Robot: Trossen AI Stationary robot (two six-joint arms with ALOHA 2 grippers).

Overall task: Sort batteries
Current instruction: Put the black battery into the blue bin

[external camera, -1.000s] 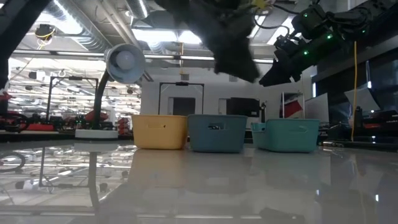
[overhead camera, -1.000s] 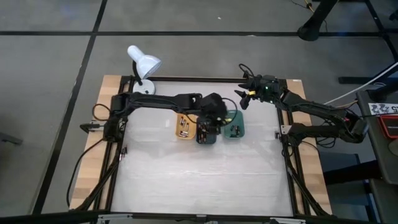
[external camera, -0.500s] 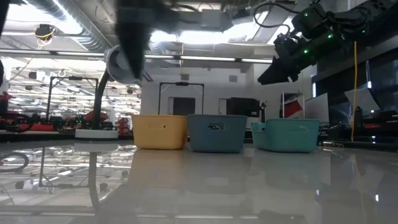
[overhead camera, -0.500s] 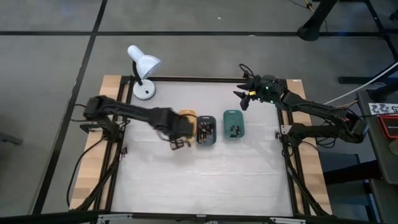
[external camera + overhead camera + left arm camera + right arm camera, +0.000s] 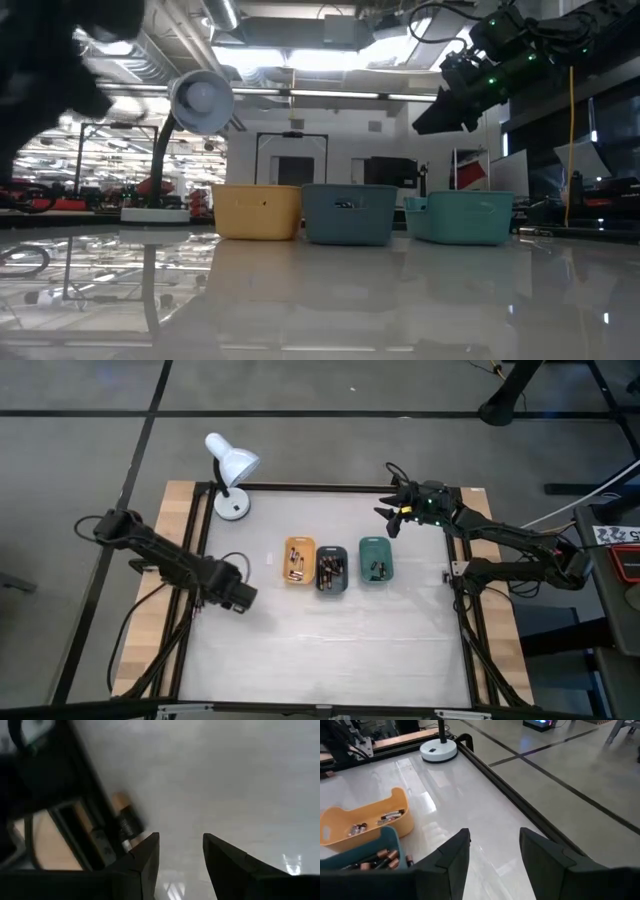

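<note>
- Batteries [image 5: 331, 568] lie in the three trays [image 5: 336, 586] at table centre, in a left-right row.
- Left gripper [image 5: 240, 598] — open, empty — sits nearer, trays to its right.
- Right gripper [image 5: 392, 516] waits beyond them, parted, empty.

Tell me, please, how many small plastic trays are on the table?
3, side by side in one row near the middle of the table: the orange tray nearest the lamp's side, the dark tray in the middle, the green tray at the other end. None seems hidden.
</note>
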